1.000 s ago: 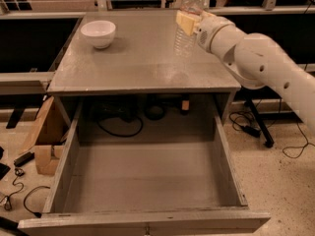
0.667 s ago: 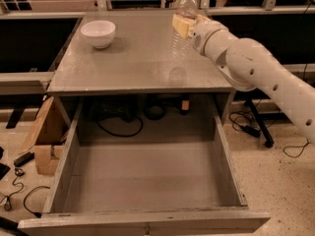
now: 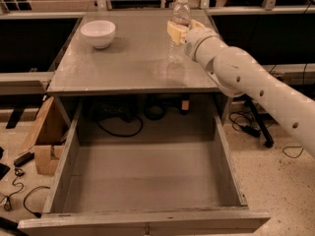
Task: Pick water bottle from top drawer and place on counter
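The water bottle (image 3: 181, 10), clear with a white cap, stands upright over the right middle of the grey counter (image 3: 123, 63). Its base is at the counter surface or just above it; I cannot tell which. My gripper (image 3: 179, 32) comes in from the right on a white arm, and its yellowish fingers (image 3: 175, 29) are closed around the bottle's middle. The top drawer (image 3: 142, 181) is pulled fully open below the counter and holds nothing I can see.
A white bowl (image 3: 98, 33) sits on the counter's back left. Cables hang behind the drawer under the counter. A cardboard box (image 3: 46, 134) and loose cords lie on the floor at the left. A stand's leg and cords (image 3: 256, 127) are at the right.
The gripper has carried the bottle slightly to the left and down toward the counter, with the arm following.
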